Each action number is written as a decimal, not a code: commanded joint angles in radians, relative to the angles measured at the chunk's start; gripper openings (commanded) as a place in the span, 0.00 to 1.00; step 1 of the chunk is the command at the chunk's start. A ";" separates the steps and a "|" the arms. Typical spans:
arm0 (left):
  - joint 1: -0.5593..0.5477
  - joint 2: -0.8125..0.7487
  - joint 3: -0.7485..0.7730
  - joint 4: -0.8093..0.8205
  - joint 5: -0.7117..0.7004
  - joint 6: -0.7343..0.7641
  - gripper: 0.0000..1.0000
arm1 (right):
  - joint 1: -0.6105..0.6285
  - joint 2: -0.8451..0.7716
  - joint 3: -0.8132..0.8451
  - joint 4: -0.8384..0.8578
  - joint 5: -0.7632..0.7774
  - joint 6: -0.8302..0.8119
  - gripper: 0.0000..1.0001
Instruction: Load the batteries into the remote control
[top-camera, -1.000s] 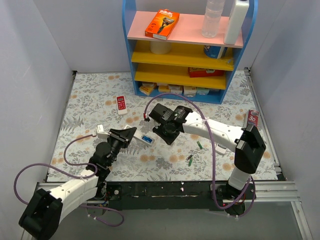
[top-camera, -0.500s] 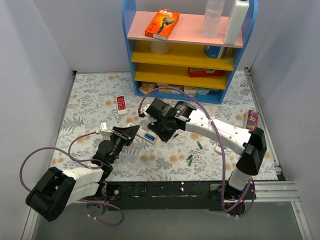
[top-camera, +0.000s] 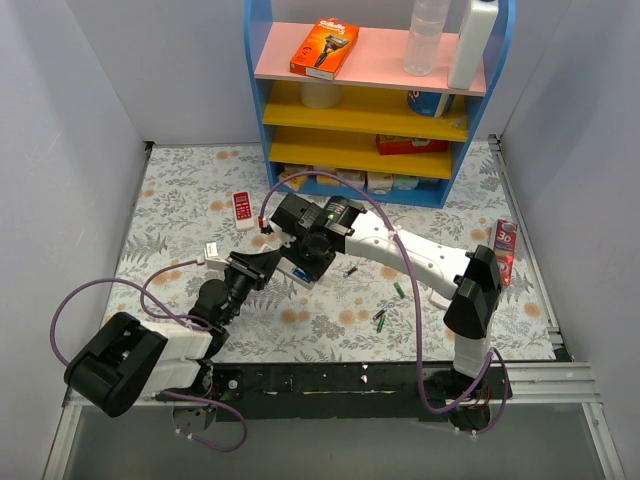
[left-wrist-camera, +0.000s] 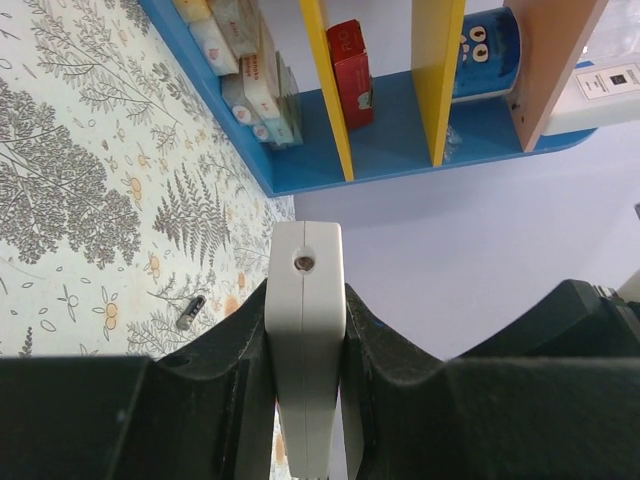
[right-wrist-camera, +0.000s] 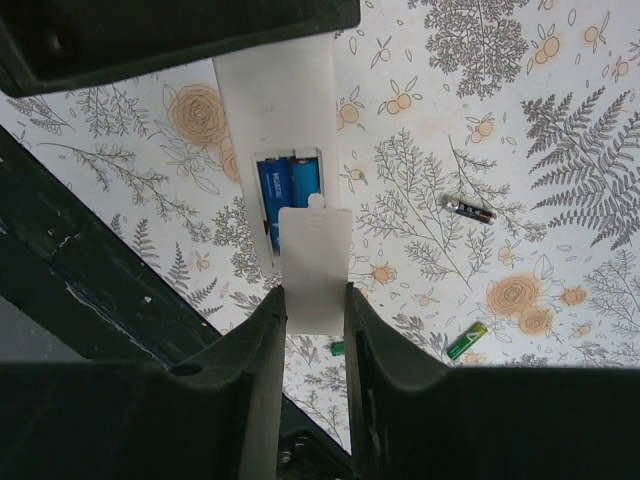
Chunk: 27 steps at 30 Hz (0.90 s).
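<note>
Right wrist view: the right gripper (right-wrist-camera: 315, 300) pinches a thin, flat white plastic cover (right-wrist-camera: 315, 250) by its lower edge. The cover's small tab points at the remote control (right-wrist-camera: 272, 100) just beyond. The remote's rectangular bay lies open, with two glossy blue batteries (right-wrist-camera: 290, 185) seated side by side. The left gripper (left-wrist-camera: 305, 298) clamps the slim remote edge-on across its long sides. On the flower-printed cloth (top-camera: 330, 325) a dark battery (right-wrist-camera: 468, 208) and a green battery (right-wrist-camera: 467, 341) lie apart in open room. The blue shelf (top-camera: 256, 110) stands farther back.
</note>
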 joint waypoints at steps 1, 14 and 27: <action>-0.004 -0.008 -0.260 0.082 0.018 -0.160 0.00 | 0.008 0.032 0.092 -0.068 0.006 -0.023 0.14; -0.004 -0.128 -0.233 -0.099 0.024 -0.383 0.00 | 0.011 0.124 0.290 -0.218 0.000 -0.039 0.14; -0.004 -0.232 -0.196 -0.119 0.060 -0.449 0.00 | 0.016 0.075 0.224 -0.157 -0.027 -0.039 0.14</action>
